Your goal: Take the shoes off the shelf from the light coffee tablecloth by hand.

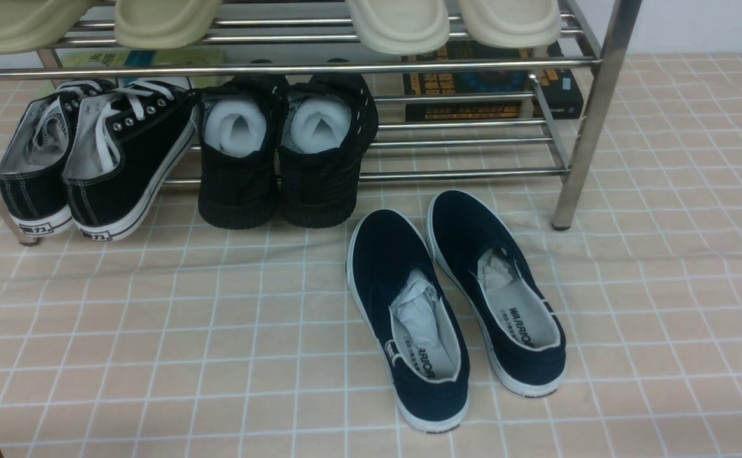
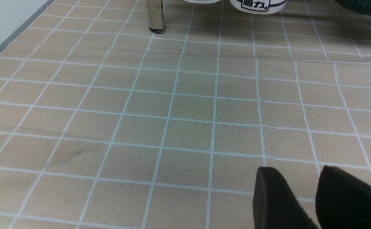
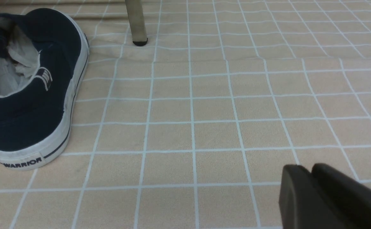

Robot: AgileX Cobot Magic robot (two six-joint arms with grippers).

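Front view: the 2 navy blue slip-ons (image 1: 454, 305) lie side by side on the light coffee tablecloth (image 1: 154, 331), heels toward the camera, just in front of the chrome shoe rack (image 1: 590, 114) and near its right front leg. Crumpled paper (image 1: 417, 312) sits inside each, and the insoles read "WARRIOR". On the rack's lowest tier, black lace-up sneakers (image 1: 91, 159) with white laces lean at the left, and all-black shoes (image 1: 285, 152) with white foam stuffing stand beside them, heels overhanging the front bar. A dark box (image 1: 492, 89) lies farther back on the right. Cream slippers (image 1: 403, 22) rest on the tier above. Neither arm shows in this view.

In the right wrist view, the right gripper (image 3: 311, 178) hangs low over bare cloth, well apart from the nearer slip-on; its 2 dark fingers stand almost together with only a thin gap, pinching nothing. In the left wrist view, the left gripper (image 2: 300, 190) shows 2 fingers a little apart over bare cloth, holding nothing, with a rack leg (image 2: 155, 16) far ahead.
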